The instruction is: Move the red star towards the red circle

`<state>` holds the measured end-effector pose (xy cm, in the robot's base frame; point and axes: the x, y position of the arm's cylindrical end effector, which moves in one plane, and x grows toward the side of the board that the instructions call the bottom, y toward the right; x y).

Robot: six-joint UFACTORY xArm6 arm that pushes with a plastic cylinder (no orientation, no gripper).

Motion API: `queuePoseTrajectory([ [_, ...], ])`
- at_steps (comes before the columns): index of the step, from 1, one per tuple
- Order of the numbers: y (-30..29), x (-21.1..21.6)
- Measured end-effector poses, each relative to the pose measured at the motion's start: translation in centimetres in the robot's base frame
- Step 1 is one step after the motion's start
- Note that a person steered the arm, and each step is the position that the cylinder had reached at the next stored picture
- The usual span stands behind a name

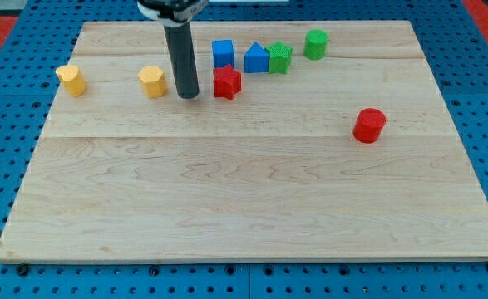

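Observation:
The red star (226,81) lies near the view's top, just left of centre. The red circle (369,125) stands well to its right and lower, on the right part of the board. My tip (188,95) rests on the board a short way left of the red star, with a small gap between them. The dark rod rises from the tip to the view's top edge.
A blue cube (222,52) sits just above the red star. A blue house-shaped block (256,58), a green star (279,57) and a green cylinder (315,43) run to its right. A yellow hexagon (152,81) and a yellow block (71,80) lie left of my tip. The wooden board (244,208) ends at a blue pegboard.

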<state>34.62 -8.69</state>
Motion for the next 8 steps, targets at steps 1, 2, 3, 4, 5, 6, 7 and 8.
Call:
queuePoseTrajectory([
  [1, 0.4, -1.1],
  [2, 2.8, -1.1],
  [3, 5.4, 0.3],
  [4, 6.5, 1.7],
  [5, 4.5, -0.5],
  [6, 5.5, -2.1],
  [7, 11.0, 1.0],
  [8, 13.4, 5.5],
])
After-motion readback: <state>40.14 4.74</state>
